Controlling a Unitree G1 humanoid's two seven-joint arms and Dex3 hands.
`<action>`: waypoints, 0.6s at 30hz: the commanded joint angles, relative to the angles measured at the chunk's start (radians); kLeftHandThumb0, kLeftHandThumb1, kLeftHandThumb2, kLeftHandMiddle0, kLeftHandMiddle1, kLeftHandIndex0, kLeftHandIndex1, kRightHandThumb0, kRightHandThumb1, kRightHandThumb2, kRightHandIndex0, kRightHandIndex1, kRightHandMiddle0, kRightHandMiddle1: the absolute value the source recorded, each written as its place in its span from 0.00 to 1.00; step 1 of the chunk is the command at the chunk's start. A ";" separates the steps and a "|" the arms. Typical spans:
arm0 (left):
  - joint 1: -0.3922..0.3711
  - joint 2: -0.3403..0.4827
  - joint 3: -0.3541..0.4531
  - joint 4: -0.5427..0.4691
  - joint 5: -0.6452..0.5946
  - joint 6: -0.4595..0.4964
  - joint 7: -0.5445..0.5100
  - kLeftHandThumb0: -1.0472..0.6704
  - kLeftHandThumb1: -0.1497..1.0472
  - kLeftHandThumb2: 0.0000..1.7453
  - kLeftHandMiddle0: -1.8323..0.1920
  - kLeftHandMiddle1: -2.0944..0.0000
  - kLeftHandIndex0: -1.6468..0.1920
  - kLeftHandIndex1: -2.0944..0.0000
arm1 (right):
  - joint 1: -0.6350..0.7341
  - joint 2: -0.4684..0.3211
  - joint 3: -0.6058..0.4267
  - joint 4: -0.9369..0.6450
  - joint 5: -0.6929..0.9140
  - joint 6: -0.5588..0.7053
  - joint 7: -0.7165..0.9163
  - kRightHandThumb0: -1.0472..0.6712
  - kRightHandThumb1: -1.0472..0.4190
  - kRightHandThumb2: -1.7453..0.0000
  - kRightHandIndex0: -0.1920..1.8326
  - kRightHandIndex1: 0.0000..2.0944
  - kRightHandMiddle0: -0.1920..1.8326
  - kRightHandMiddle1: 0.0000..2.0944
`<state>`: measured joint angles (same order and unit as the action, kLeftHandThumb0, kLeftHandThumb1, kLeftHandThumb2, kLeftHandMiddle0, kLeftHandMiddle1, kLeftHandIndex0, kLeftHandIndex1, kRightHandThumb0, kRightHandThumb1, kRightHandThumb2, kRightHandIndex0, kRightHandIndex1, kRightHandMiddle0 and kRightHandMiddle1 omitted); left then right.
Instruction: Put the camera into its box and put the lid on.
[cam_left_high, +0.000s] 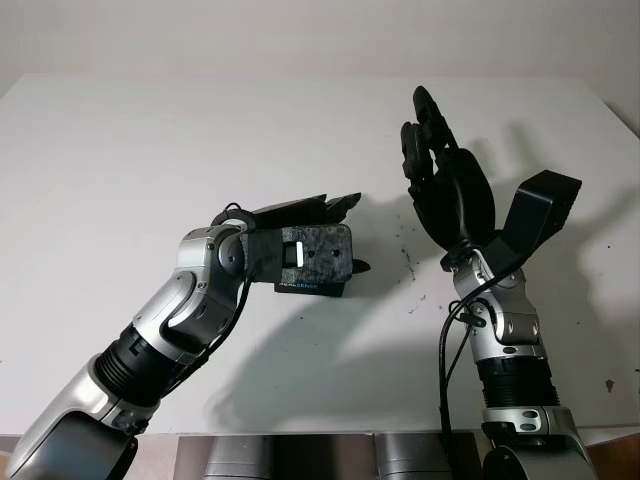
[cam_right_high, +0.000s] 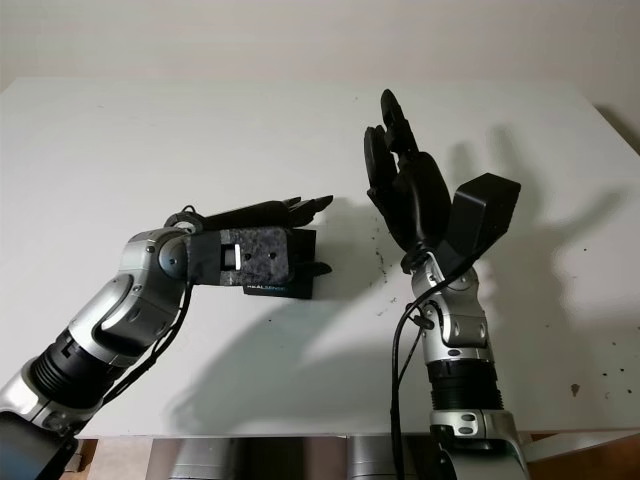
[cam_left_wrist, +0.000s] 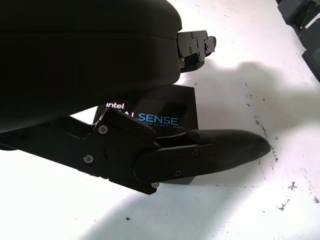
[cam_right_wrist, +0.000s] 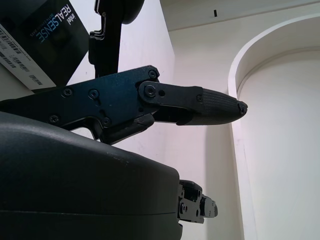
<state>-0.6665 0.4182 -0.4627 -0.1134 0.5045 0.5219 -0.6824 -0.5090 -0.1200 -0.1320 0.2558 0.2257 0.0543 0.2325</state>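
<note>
A black Intel RealSense box lies closed on the white table, near the middle. My left hand reaches over it from the left, fingers stretched along its far side and the thumb lying across its near side. I cannot see a firm grasp, and the hand reads as open. The box label shows under the palm. My right hand is raised upright above the table to the right of the box, open and holding nothing. The box also appears behind its thumb. No camera is visible outside the box.
Small dark specks mark the table between the box and the right arm. The table's front edge runs along the bottom, with grey robot parts below it. Bare table stretches away at the back and left.
</note>
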 joint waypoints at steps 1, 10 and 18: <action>0.015 0.002 0.027 -0.015 -0.021 -0.005 -0.007 0.09 1.00 0.40 1.00 1.00 1.00 1.00 | -0.010 -0.012 -0.002 -0.016 -0.004 0.004 -0.001 0.20 0.00 0.71 0.02 0.03 0.06 0.03; 0.050 0.002 0.091 0.008 -0.079 -0.012 0.037 0.09 1.00 0.40 1.00 1.00 1.00 1.00 | -0.014 -0.018 -0.001 -0.015 -0.003 0.007 0.004 0.20 0.00 0.71 0.02 0.03 0.05 0.03; 0.113 -0.119 0.349 0.041 -0.244 -0.137 0.339 0.14 1.00 0.40 1.00 1.00 1.00 1.00 | -0.012 -0.020 0.000 -0.017 -0.004 0.004 0.011 0.21 0.00 0.70 0.02 0.03 0.05 0.02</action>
<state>-0.5627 0.3146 -0.1604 -0.0814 0.2779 0.4129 -0.3768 -0.5096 -0.1296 -0.1314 0.2558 0.2233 0.0593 0.2421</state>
